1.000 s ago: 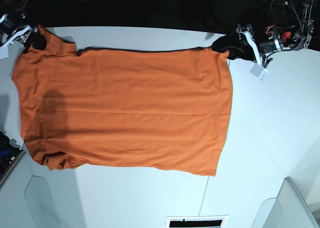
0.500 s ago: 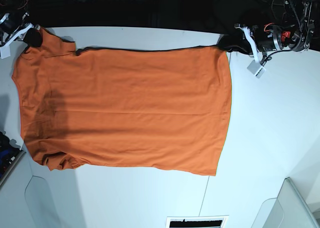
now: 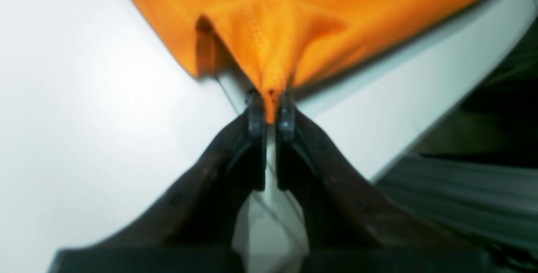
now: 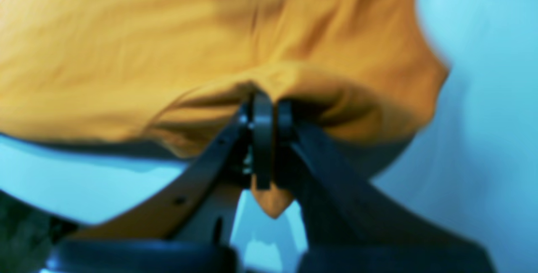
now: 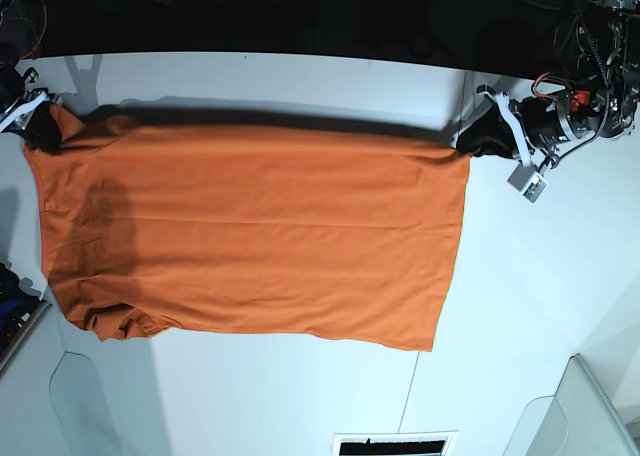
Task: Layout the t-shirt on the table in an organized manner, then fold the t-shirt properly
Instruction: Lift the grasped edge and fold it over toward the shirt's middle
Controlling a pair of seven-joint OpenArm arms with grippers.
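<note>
Orange t-shirt (image 5: 250,241) lies spread flat across the white worktop (image 5: 520,276), covering most of its left and middle in the base view. Its far edge is lifted off the surface, casting a dark shadow band near the worktop's far edge. Left gripper (image 3: 271,111), at the far right corner of the shirt, has its jaws pinching a corner of orange fabric, which is pulled into a peak. Right gripper (image 4: 267,117), at the far left corner, has its jaws pressed together on bunched fabric, a small tip poking out below. Wrist views blurred.
</note>
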